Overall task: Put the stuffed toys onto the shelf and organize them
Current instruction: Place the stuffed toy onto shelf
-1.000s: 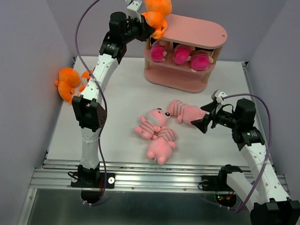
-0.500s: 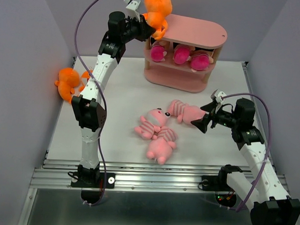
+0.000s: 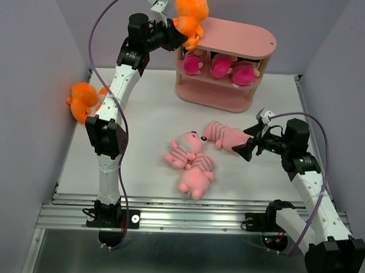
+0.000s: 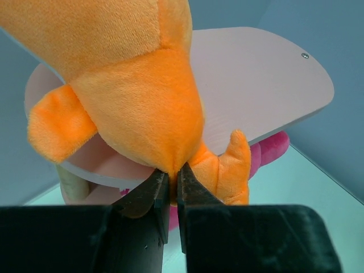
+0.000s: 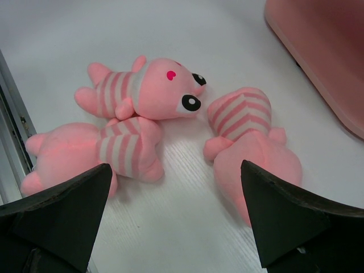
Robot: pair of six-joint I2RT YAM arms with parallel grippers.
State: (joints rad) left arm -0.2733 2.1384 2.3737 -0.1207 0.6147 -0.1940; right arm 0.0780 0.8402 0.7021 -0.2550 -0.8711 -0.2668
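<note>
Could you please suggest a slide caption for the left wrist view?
Left end effector pinching an orange plush monster over the top of the pink shelf.

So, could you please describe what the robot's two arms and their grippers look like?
Both the left arm and the right arm have white tubular links, black joint housings and black bases. A thin lavender cable loops from each wrist towards its base. The left gripper and the right gripper have matte black fingers tapering to narrow tips. A small white module sits on each wrist.
</note>
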